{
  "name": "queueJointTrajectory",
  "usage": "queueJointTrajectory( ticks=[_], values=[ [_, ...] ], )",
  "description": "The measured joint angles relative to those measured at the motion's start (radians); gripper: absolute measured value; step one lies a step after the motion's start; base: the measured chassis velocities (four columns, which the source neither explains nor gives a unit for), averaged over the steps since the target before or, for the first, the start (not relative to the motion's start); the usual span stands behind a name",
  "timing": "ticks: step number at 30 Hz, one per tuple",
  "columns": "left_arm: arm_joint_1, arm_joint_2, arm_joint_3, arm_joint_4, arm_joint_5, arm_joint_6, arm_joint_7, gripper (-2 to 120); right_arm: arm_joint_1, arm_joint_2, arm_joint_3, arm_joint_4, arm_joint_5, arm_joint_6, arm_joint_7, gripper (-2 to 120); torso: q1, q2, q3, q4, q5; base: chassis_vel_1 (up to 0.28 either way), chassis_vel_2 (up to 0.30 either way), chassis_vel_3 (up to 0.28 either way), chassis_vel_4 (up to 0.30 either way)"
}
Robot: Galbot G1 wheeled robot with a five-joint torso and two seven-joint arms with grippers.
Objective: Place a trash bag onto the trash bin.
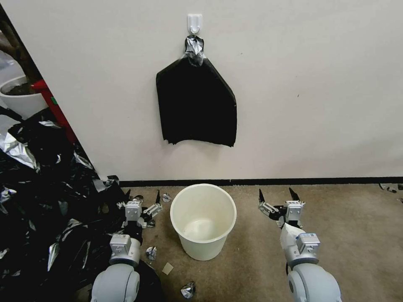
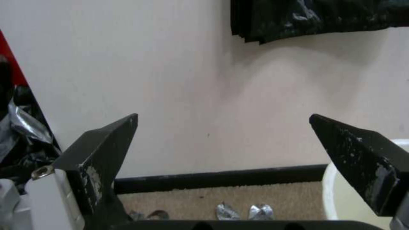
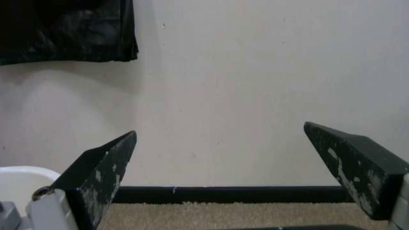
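Note:
The cream-white trash bin (image 1: 203, 247) stands upright and empty on the carpet close to the wall; its rim also shows in the left wrist view (image 2: 334, 198) and the right wrist view (image 3: 21, 177). No single trash bag is in view. My left gripper (image 1: 143, 196) hovers open just left of the bin, fingers pointing at the wall (image 2: 223, 118). On the bin's other side my right gripper (image 1: 276, 193) is open too, at about the same height, with nothing between its fingers (image 3: 219, 127).
A flat black bundle (image 1: 196, 105) with a pointed top hangs from a white wall hook (image 1: 194, 23) above the bin. A heap of black and silvery plastic sheets (image 1: 37, 201) covers the floor at left, near a white planter (image 1: 19, 98). Foil scraps (image 1: 188, 289) litter the carpet.

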Motion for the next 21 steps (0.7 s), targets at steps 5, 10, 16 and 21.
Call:
queueJointTrajectory(
  ticks=[5, 10, 16, 21],
  values=[
    [0.02, -0.017, 0.021, -0.037, -0.081, -0.005, -0.03, 100, 0.02, -0.038, -0.029, 0.024, 0.041, 0.049, 0.078, 100, 0.0, 0.0, 0.0, 0.0, 0.0001, 0.0, 0.0, 0.0, 0.0],
    [0.054, -0.054, 0.033, -0.089, -0.139, -0.084, -0.05, 100, 0.057, -0.11, -0.083, 0.07, 0.118, 0.144, 0.221, 100, 0.0, 0.0, 0.0, 0.0002, -0.0001, 0.0, 0.0, 0.0, 0.0],
    [0.067, -0.057, 0.013, -0.097, -0.054, -0.149, -0.033, 100, 0.083, -0.116, -0.068, 0.044, 0.077, 0.225, 0.161, 100, 0.0, 0.0, 0.0, 0.0001, 0.0001, 0.0, 0.0, 0.0, 0.0],
    [0.064, -0.038, -0.001, -0.09, -0.046, -0.184, -0.031, 100, 0.106, -0.113, -0.073, 0.001, 0.084, 0.257, 0.131, 100, 0.0, 0.0, 0.0, 0.0001, 0.0001, 0.0, 0.0, 0.0, 0.0]
  ],
)
